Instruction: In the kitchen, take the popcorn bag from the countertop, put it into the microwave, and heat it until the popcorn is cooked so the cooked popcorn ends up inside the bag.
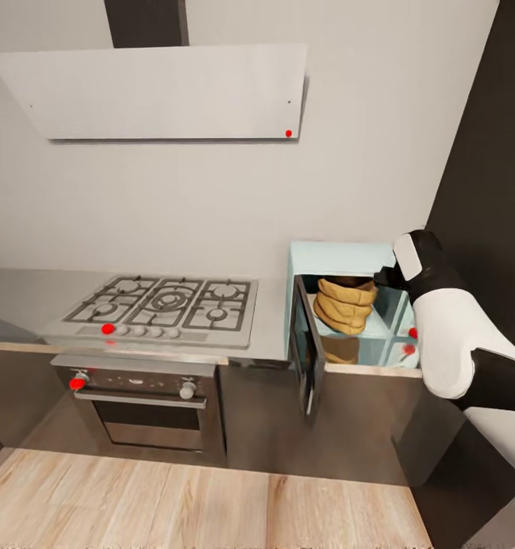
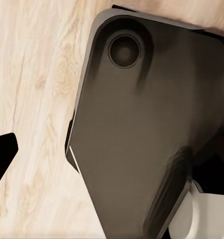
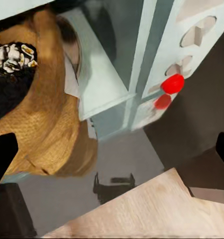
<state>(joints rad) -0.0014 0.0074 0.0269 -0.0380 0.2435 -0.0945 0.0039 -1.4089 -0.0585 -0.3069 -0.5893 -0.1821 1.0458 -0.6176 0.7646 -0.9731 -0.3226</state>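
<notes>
Bag in the microwave, door open, not yet heating.

The bag (image 1: 347, 305) sits at right of centre inside the microwave (image 1: 341, 259); it looks soft, light paper, best pinched at the rolled rim. Right gripper (image 3: 112, 149) hangs spread wide, empty, beside it. Left jaws: cannot tell.

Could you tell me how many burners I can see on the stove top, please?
5: on the stove top, two at the left, a large one in the centre, two at the right. None seems hidden.
</notes>
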